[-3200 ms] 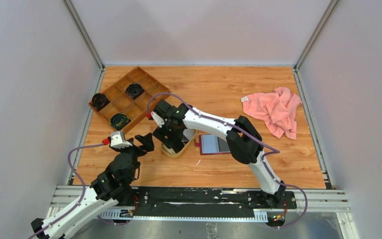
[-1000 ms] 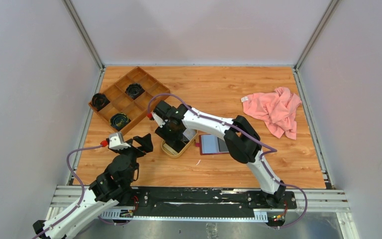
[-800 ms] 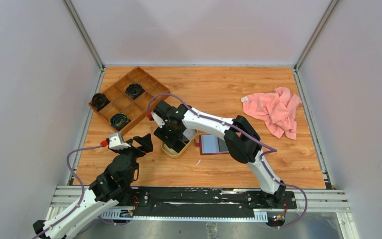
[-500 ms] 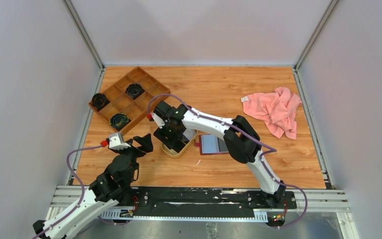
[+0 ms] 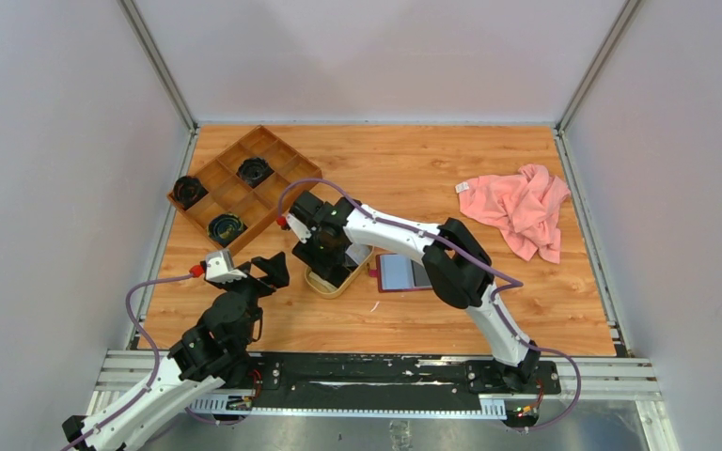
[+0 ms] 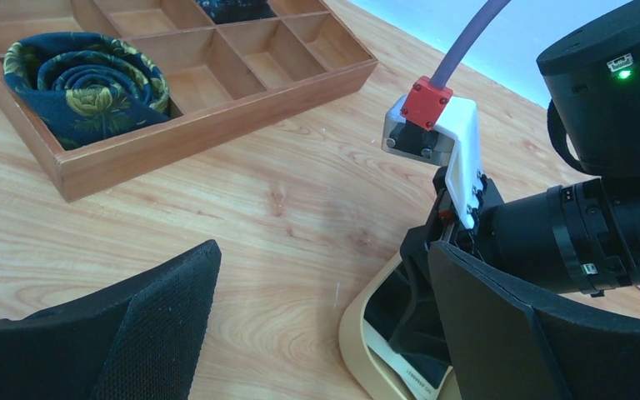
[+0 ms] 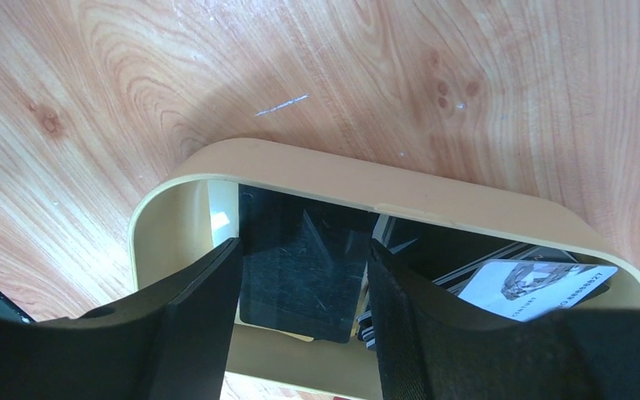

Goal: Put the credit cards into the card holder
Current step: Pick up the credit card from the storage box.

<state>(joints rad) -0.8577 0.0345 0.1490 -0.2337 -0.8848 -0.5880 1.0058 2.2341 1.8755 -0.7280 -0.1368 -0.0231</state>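
Observation:
Several credit cards lie in an oval tan tray [image 7: 367, 179]: a dark one [image 7: 300, 275], a white one [image 7: 533, 287] and striped ones under it. My right gripper [image 7: 300, 333] reaches down into the tray [image 5: 324, 285], its two fingers pressed against the opposite edges of the dark card. The card holder [image 5: 404, 272] lies open just right of the tray, dark red rim and grey-blue inside. My left gripper [image 6: 323, 275] hovers wide open and empty above the table left of the tray [image 6: 358, 333]. The right gripper [image 5: 331, 265] hides most of the cards from above.
A brown compartmented wooden box [image 5: 235, 188] holding rolled dark fabric [image 6: 83, 83] stands at the back left. A crumpled pink cloth [image 5: 522, 207] lies at the back right. White walls close in the table on three sides.
Hardly anything has moved. The right gripper stays down in the tray with only a slight shift, and the left arm holds its place.

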